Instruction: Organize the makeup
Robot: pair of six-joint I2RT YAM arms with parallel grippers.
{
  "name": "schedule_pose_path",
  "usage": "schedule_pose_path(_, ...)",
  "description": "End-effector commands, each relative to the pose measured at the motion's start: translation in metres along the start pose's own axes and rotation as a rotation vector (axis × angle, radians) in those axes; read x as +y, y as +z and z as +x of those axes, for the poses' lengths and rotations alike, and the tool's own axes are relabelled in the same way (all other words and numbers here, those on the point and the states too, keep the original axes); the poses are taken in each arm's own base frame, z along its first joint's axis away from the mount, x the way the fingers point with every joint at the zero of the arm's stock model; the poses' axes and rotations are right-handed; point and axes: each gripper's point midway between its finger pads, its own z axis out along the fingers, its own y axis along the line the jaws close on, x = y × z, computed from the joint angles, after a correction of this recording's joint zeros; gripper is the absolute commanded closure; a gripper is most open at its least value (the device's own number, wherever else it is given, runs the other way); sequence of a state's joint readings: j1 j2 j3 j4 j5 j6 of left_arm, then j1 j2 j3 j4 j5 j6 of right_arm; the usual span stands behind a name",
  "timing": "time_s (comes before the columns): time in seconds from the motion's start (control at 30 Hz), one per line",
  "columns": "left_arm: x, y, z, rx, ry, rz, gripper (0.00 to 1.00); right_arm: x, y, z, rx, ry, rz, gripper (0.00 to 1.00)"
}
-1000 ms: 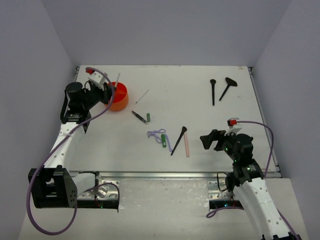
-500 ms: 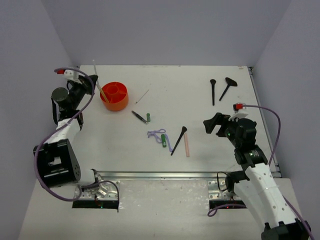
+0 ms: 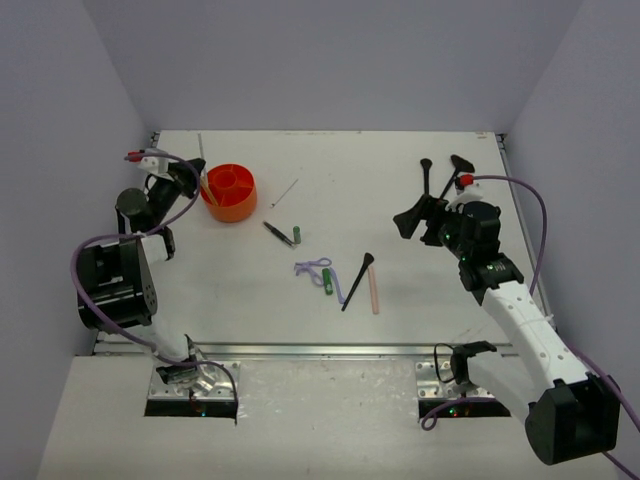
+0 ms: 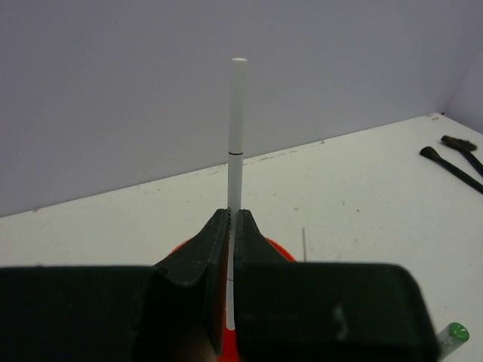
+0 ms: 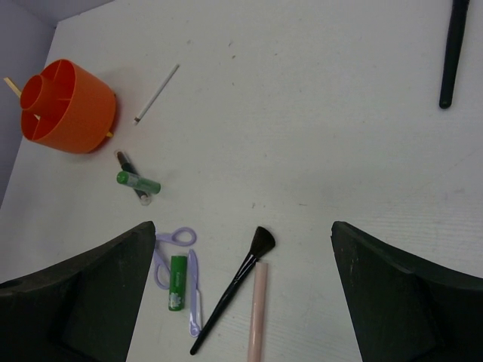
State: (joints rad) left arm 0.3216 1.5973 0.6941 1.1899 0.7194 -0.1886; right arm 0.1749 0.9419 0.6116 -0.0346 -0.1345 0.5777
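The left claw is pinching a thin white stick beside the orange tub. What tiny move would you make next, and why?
Probably ease the left claw across until it is over the orange tub. It is shut on the white stick, held upright, and the tub sits right beside it with its compartments open on top, so a short shift should line the stick up for dropping in.

Bare tabletop between orange tub and black brushes; makeup clutter nearer the front edge.

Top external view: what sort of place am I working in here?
Most likely a robot test cell, not a dressing room: a white table boxed in by plain walls, arm mounting plates bolted at its near edge, and a black brush and pink stick lying loose.
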Motion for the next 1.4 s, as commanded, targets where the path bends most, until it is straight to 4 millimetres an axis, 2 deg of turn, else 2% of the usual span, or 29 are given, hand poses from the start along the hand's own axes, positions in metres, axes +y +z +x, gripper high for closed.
schedule_pose_path(0.0, -0.004, -0.001, -0.006, -0.061, 0.099, 0.081, 1.0, 0.009, -0.002, -0.019, -0.097, -0.021, -0.037, 0.01)
schedule_pose_path(0.17, 0.008, -0.004, 0.012, -0.03, 0.09, 0.051, 1.0, 0.0, 0.001, -0.007, -0.064, -0.029, -0.008, 0.01)
schedule_pose_path(0.57, 0.025, -0.003, 0.042, -0.021, 0.007, 0.022, 1.0, -0.006, 0.005, 0.003, -0.028, -0.043, 0.008, 0.01)
schedule_pose_path(0.77, 0.031, -0.001, 0.047, -0.035, -0.01, 0.007, 1.0, -0.01, 0.002, 0.009, -0.02, -0.044, 0.019, 0.01)
schedule_pose_path(1.1, 0.036, -0.005, 0.047, -0.054, -0.022, -0.014, 1.0, -0.008, -0.002, 0.003, -0.032, -0.055, 0.022, 0.01)
schedule_pose_path(1.17, 0.034, -0.007, 0.047, -0.055, -0.022, -0.014, 0.96, -0.007, -0.003, 0.001, -0.042, -0.057, 0.019, 0.01)
schedule_pose_path(1.27, 0.034, -0.009, 0.046, -0.052, -0.02, -0.016, 0.86, -0.008, -0.006, 0.0, -0.055, -0.056, 0.024, 0.01)
schedule_pose_path(1.37, 0.033, -0.011, 0.047, -0.049, -0.022, -0.022, 0.84, -0.01, -0.009, 0.002, -0.047, -0.065, 0.033, 0.01)
